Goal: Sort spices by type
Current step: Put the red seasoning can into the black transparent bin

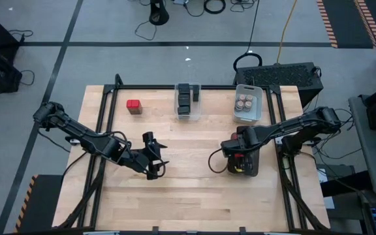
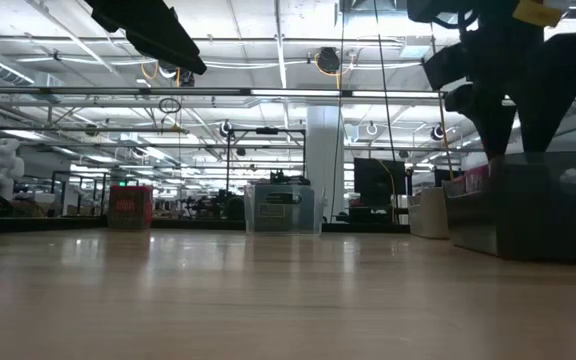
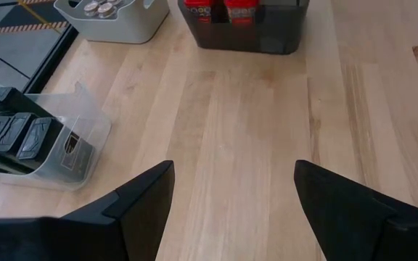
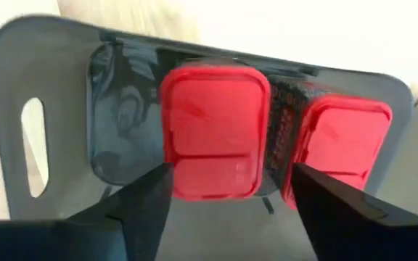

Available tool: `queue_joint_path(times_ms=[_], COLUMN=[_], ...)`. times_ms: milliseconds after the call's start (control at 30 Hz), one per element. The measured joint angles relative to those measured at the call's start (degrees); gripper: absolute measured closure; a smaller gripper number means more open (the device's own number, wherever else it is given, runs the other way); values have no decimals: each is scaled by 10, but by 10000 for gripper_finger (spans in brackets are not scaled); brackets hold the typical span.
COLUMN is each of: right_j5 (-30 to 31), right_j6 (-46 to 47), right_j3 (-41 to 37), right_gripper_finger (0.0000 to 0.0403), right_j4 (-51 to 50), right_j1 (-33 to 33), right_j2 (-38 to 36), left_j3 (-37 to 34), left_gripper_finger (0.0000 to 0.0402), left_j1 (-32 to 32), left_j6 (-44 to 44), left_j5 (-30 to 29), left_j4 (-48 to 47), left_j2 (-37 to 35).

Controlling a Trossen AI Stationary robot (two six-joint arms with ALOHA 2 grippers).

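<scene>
A: Far left?
B: The left gripper (image 1: 154, 158) hovers lower-left of centre, fingers apart, empty. One red tin (image 1: 134, 106) sits alone upper left.
A: Centre?
B: Dark tins (image 1: 186, 99) fill the clear bin (image 1: 196, 102).
A: Right?
B: Jars (image 1: 245, 102) in the white bin (image 1: 258, 108); the right gripper (image 4: 227, 190), fingers spread, straddles a red tin (image 4: 212, 130) inside the dark bin (image 4: 42, 94).

Bright, even light from overhead across the table (image 1: 194, 183) in the high view, shadows soft and short. The low view sits dimmer; ceiling strip lights (image 2: 268, 93) glare, their sheen streaking the wood, arms mere silhouettes. The right wrist view is close and slightly soft, the red tins (image 4: 215, 130) washed, background blown white.
</scene>
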Motion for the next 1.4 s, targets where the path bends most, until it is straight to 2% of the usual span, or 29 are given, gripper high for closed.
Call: queue_joint_path(times_ms=[200,333,500,633,833,1000,1100,1200,1267,1400], right_j5=[1,0,0,2,101,83,86,86,86,86], right_j6=[12,11,18,-2,-17,-33,-34,-36,-50,-79], right_j3=[-2,-2,27,80,179,229,236,235,235,235], right_gripper_finger=[91,73,78,88,90,90,90,90,90,91], right_j4=[8,5,-18,-17,35,65,67,63,65,73], right_j1=[-1,-1,-1,-1,-17,-53,-70,-81,-84,-83], right_j2=[0,0,0,0,0,0,0,0,0,0], left_j3=[0,0,0,0,0,1,1,1,1,19], left_gripper_finger=[111,111,111,111,111,111,111,111,111,111], left_j1=[0,0,0,0,-17,-6,44,120,181,322], left_j6=[0,0,0,4,4,-14,-95,-168,-121,14], left_j5=[0,0,0,0,-18,-48,-54,-48,-11,104], left_j4=[-1,-2,-2,-2,-22,-77,-124,-185,-207,-214], left_j2=[0,0,0,0,-17,-62,-98,-128,-139,-130])
